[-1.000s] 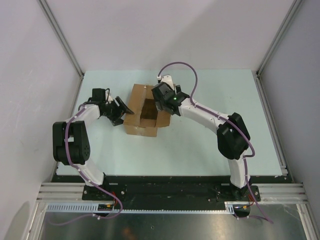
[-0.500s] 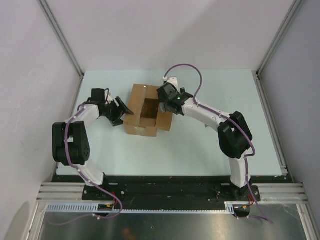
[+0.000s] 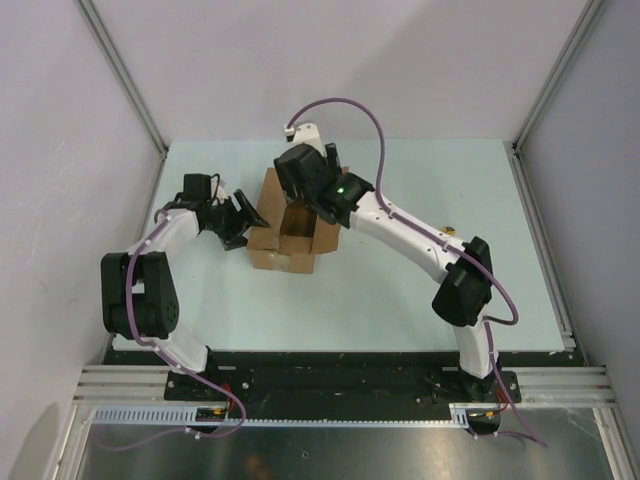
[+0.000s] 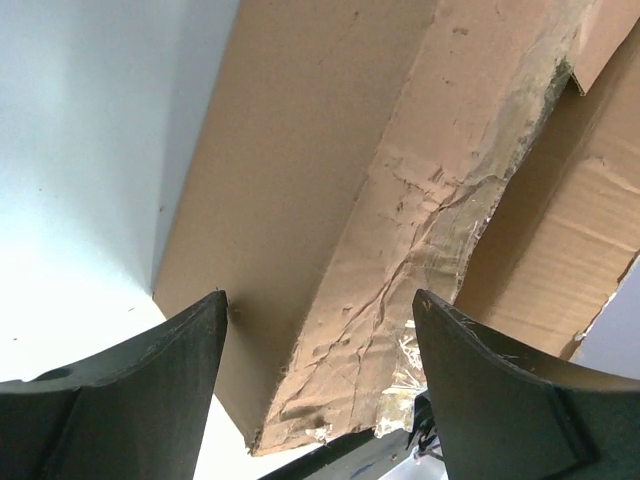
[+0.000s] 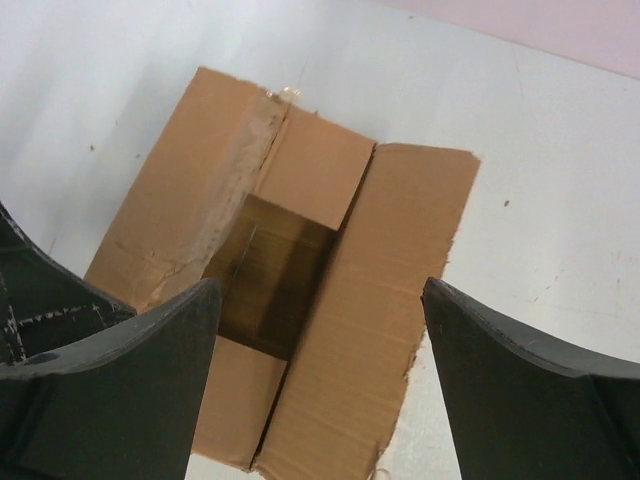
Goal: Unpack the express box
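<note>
The express box, a brown cardboard carton, stands at mid table with its top flaps spread open. Its dark inside shows in the right wrist view; I cannot tell what is in it. My right gripper hangs open above the box's far edge, its jaws wide apart. My left gripper is open against the box's left side, its jaws either side of the torn left flap without closing on it.
The pale green table ends at metal rails on the left and right. White walls stand close behind. The right arm reaches across the table's middle right.
My right gripper has risen and moved left and back, from the box's right flap to above its far edge. The left gripper has stayed at the box's left flap.
</note>
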Available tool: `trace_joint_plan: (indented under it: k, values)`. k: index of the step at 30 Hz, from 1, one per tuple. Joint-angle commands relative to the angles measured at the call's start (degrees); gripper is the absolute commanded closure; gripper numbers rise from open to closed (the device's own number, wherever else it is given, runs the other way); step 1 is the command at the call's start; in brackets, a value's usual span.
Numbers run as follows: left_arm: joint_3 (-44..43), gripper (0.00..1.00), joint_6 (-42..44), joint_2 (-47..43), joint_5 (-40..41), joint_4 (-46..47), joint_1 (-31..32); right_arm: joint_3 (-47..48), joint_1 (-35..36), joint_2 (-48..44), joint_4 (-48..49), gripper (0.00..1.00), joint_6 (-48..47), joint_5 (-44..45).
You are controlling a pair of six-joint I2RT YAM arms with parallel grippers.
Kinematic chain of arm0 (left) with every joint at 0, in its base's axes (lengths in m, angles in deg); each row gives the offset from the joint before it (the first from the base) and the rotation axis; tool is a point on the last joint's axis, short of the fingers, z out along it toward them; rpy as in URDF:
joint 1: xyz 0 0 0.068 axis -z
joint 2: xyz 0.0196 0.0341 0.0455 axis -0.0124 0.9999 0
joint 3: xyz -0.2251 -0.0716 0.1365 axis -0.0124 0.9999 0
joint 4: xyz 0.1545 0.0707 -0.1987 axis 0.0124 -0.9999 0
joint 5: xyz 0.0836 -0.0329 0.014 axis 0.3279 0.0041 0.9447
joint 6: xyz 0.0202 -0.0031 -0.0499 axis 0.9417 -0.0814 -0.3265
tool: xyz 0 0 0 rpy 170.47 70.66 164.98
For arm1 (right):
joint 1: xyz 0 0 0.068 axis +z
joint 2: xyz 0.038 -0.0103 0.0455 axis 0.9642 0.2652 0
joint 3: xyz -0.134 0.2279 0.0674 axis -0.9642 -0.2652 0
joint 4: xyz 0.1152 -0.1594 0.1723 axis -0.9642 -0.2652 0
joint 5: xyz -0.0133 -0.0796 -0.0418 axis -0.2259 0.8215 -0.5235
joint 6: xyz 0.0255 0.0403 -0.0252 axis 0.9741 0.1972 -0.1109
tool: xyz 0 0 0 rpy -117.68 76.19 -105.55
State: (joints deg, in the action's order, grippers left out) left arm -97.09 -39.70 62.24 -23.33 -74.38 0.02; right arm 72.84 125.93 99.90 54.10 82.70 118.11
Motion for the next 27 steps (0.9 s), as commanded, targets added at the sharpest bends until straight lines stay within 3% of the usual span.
trace_joint_plan:
  k: [1,7,19,23,27]
  values:
    - [-2.0,0.2,1.8,-3.2,1.0,-0.4,0.2,1.3,-0.2,3.9,-2.1,0.14,-0.3,0.6]
    - [-2.6,0.2,2.3,-3.6,1.5,-0.4,0.2,-2.2,-3.0,6.2,0.2,0.1,3.7,-5.1]
    - [-5.1,0.19,4.5,-6.5,7.1,-0.4,3.7,-11.4,-7.9,7.9,5.7,0.16,10.6,-17.1]
    - [-6.7,0.18,6.0,-9.2,13.1,-0.3,5.3,-13.1,-9.1,8.5,8.0,0.25,12.4,-20.6]
    - [-9.1,0.17,10.1,-11.4,19.0,0.0,9.3,-13.7,-9.7,9.1,9.1,0.48,12.7,-22.9]
